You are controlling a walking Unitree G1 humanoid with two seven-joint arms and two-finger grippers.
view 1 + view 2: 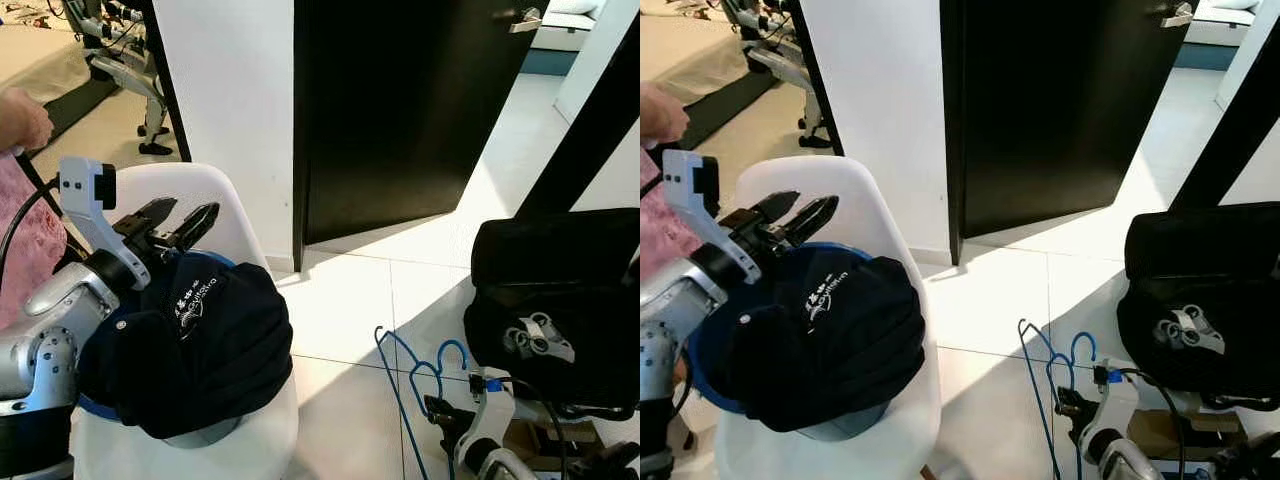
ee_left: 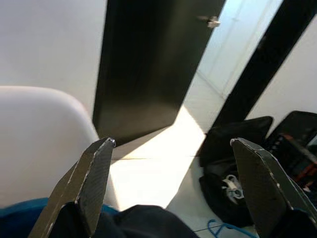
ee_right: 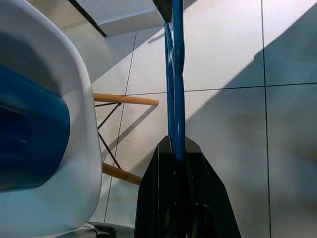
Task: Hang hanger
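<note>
A: Right gripper (image 3: 179, 153) is low at the robot's right side, fingers clamped tight on the blue hanger (image 1: 410, 370). The wire runs straight out between them.

B: And the hanger itself?

A: Held upright above the tiled floor (image 1: 350, 300), hook end up, just beside the white chair (image 1: 240, 215). Gripped low like that, the hook stays free to catch on something, I'd say.

B: What about the left gripper (image 1: 178, 225)?

A: Raised over the chair, fingers spread wide, holding nothing. Under it sits a dark garment (image 1: 200, 340) heaped over a blue bucket on the seat.

B: Anywhere to hang it?

A: No rail that I can make out. There's a dark door (image 1: 400, 110) ahead with a handle (image 1: 522, 22), a black bag (image 1: 555, 290) to the right, and a person's hand (image 1: 22, 118) at the far left.
</note>
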